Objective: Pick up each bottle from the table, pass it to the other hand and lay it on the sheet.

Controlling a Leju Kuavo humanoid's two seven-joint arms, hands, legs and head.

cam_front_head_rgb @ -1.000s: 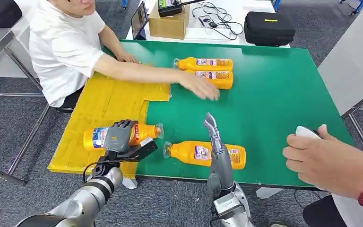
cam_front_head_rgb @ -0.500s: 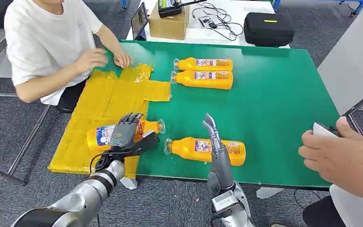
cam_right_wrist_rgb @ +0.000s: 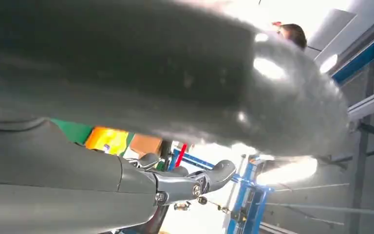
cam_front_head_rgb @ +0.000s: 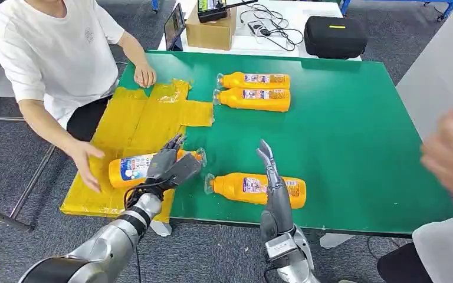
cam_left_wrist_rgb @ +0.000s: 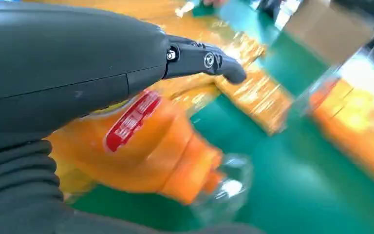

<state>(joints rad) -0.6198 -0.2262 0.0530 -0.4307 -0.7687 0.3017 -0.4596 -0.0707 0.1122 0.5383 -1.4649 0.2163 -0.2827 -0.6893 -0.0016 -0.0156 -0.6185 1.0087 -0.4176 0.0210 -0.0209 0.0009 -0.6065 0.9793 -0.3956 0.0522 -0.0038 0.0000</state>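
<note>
four orange bottles (cam_front_head_rgb: 252, 190) bear unreadable labels; left hand (cam_front_head_rgb: 168, 164) and right hand (cam_front_head_rgb: 271, 171) released.

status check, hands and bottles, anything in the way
Left hand open over bottle on sheet, fingers spread. Right hand open, upright by near bottle. Person's hand beside the sheet.

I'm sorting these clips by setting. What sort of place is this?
Probably a robotics lab or test room: a green-topped table on grey carpet, a brown cardboard box, a black zipped case and tangled black cables behind.
</note>
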